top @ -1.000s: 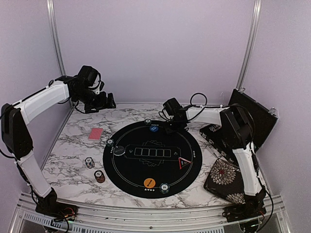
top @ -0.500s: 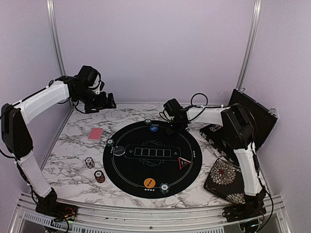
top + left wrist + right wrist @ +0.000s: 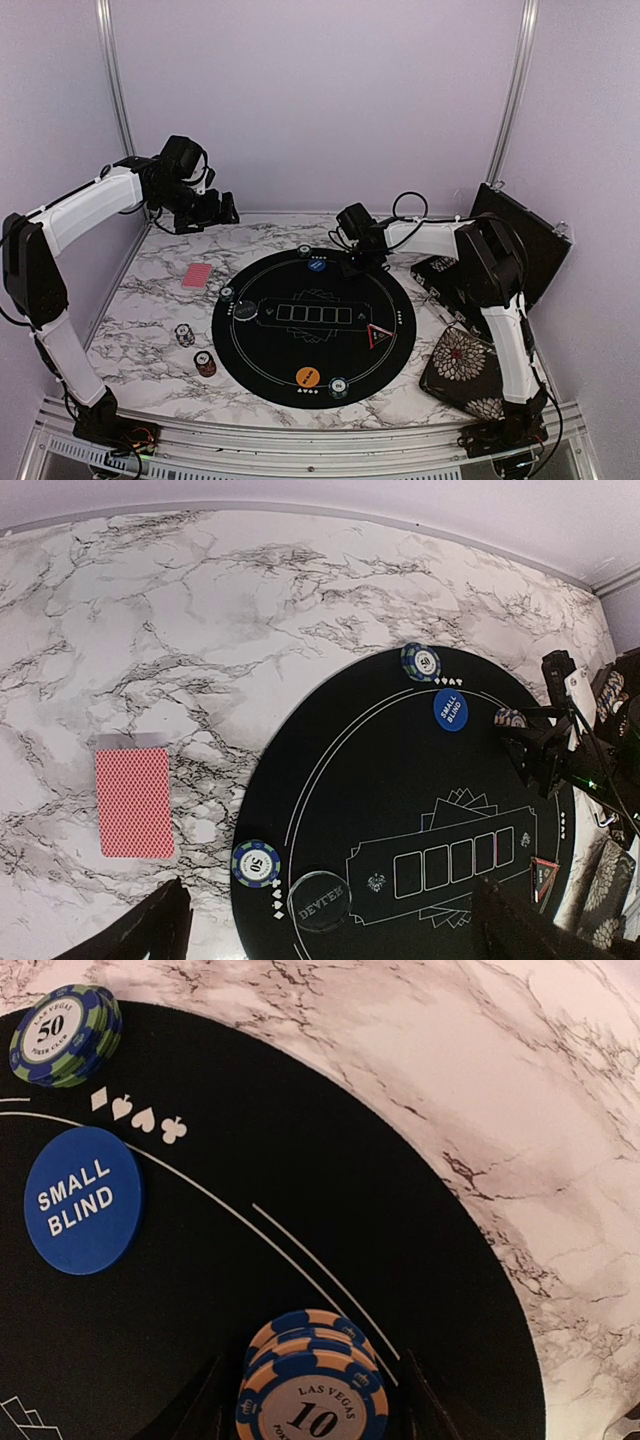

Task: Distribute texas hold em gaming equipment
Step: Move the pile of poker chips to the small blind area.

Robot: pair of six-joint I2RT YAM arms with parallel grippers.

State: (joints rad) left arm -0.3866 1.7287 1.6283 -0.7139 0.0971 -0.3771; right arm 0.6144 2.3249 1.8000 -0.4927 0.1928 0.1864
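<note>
My right gripper (image 3: 312, 1415) is low over the far right rim of the round black mat (image 3: 313, 340). Its open fingers straddle a blue-and-orange "10" chip stack (image 3: 312, 1385), with a thin gap on each side. Beside it are the blue "SMALL BLIND" disc (image 3: 83, 1200) and a "50" chip stack (image 3: 65, 1032). My left gripper (image 3: 330, 925) is wide open and empty, high over the far left corner. A red-backed card (image 3: 134, 802) lies on the marble. The dealer disc (image 3: 320, 900), another "50" chip stack (image 3: 256, 863), the triangle (image 3: 377, 336) and the orange disc (image 3: 308, 377) sit on the mat.
Two chip stacks (image 3: 184, 334) (image 3: 205, 363) stand on the marble left of the mat, and one (image 3: 339, 385) sits at its near rim. A floral pouch (image 3: 462, 370) lies at the near right. An open black case (image 3: 520, 250) leans at the far right.
</note>
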